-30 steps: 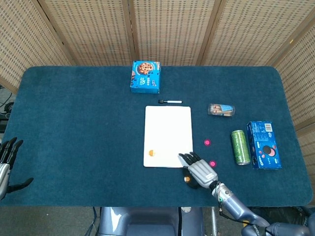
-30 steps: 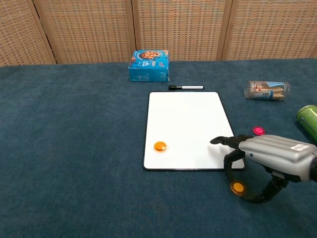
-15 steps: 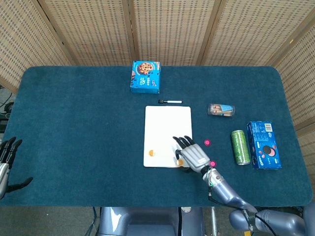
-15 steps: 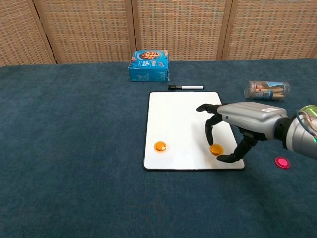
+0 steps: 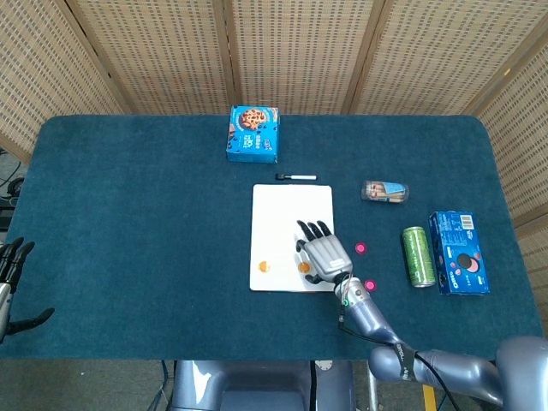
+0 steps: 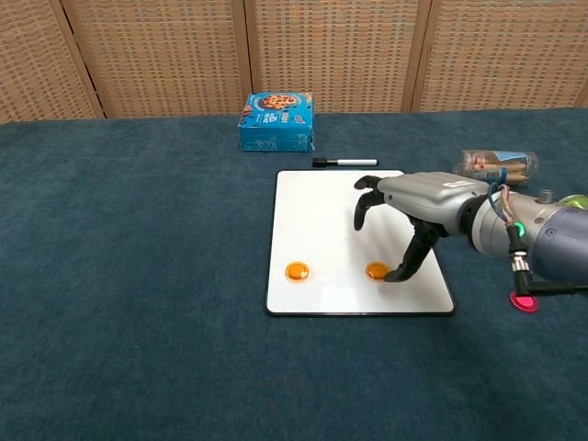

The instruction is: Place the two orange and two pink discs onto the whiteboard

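Since one second ago, our right hand (image 6: 418, 207) has carried the second small round orange disc (image 6: 377, 271) from the blue-carpeted desk (image 5: 128, 214) up onto the flat rectangular whiteboard (image 6: 322, 211), where it now lies near the front edge.

Item, first small round orange disc (image 6: 297, 271): on the whiteboard, front left area, well apart from the hand.

Item, second orange disc: on the whiteboard, just beside the thumb tip; whether the fingers (image 6: 363, 204) touch it we cannot tell. The fingers arch over the board, spread, apparently grasping nothing.

Item, two small round pink discs: both off the board on the desk, one (image 5: 360, 248) just right of the whiteboard, the other (image 6: 524, 301) nearer the front edge.

Item, our left hand (image 5: 10, 278): at the far left desk edge, fingers spread, holding nothing.

Progress, by our judgement: half done; both orange discs placed, both pink discs remaining.

Containers: blue cookie box (image 5: 253, 133) behind the board, closed; blue biscuit box (image 5: 460, 253) at right, closed; green drink can (image 5: 417, 255) beside it; clear plastic bottle (image 5: 384, 191) lying on its side, contents unclear. Black marker pen (image 5: 296, 177) lies just behind the whiteboard.
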Robot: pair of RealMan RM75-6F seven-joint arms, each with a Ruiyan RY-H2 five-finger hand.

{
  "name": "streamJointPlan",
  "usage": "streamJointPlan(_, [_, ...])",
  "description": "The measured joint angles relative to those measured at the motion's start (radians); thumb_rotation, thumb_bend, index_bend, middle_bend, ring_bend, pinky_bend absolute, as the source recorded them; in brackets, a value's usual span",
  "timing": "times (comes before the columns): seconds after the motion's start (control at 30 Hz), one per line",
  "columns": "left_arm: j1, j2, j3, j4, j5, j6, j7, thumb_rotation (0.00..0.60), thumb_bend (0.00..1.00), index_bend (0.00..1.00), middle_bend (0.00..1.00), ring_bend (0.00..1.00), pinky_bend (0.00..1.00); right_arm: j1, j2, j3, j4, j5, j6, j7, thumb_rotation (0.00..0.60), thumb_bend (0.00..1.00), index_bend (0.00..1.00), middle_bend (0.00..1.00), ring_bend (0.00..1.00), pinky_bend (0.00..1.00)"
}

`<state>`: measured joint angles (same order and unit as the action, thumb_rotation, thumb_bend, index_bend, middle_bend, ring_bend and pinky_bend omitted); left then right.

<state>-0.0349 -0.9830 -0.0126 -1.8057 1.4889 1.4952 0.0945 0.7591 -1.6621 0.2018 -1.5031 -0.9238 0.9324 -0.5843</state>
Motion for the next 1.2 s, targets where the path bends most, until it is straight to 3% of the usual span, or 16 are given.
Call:
streamJointPlan(0.13, [0.001, 0.003, 0.0, 0.0, 0.003, 0.002, -0.006, 0.6, 0.0, 0.0, 0.0, 0.0, 0.0, -0.002, 0.023, -0.008, -0.044, -0.007, 0.022, -0.007, 0.6, 0.21, 0.27, 0.0, 0.0, 0.0])
streamJointPlan(0.23, [0.002, 0.004, 0.002, 0.0, 0.006, 0.004, -0.008, 0.6, 0.0, 0.0, 0.0, 0.0, 0.0, -0.016, 0.064, -0.029, -0.087, -0.031, 0.04, -0.003, 0.6, 0.22, 0.34, 0.0, 0.0, 0.0])
streamJointPlan(0.53, [0.003, -0.001, 0.01, -0.001, 0.026, 0.008, 0.005, 0.6, 0.0, 0.0, 0.0, 0.0, 0.0, -0.111, 0.179, -0.134, -0.124, -0.173, 0.084, 0.123, 0.6, 0.26, 0.39, 0.0, 0.0, 0.0])
streamJointPlan(0.8, [0.005, -0.007, 0.01, -0.001, 0.027, 0.013, 0.017, 0.6, 0.0, 0.0, 0.0, 0.0, 0.0, -0.168, 0.204, -0.193, -0.04, -0.257, 0.093, 0.232, 0.6, 0.27, 0.42, 0.0, 0.0, 0.0])
streamJointPlan(1.2, [0.003, -0.017, 0.01, -0.001, 0.021, 0.005, 0.039, 0.6, 0.0, 0.0, 0.0, 0.0, 0.0, -0.211, 0.205, -0.215, 0.068, -0.322, 0.073, 0.351, 0.6, 0.31, 0.43, 0.0, 0.0, 0.0])
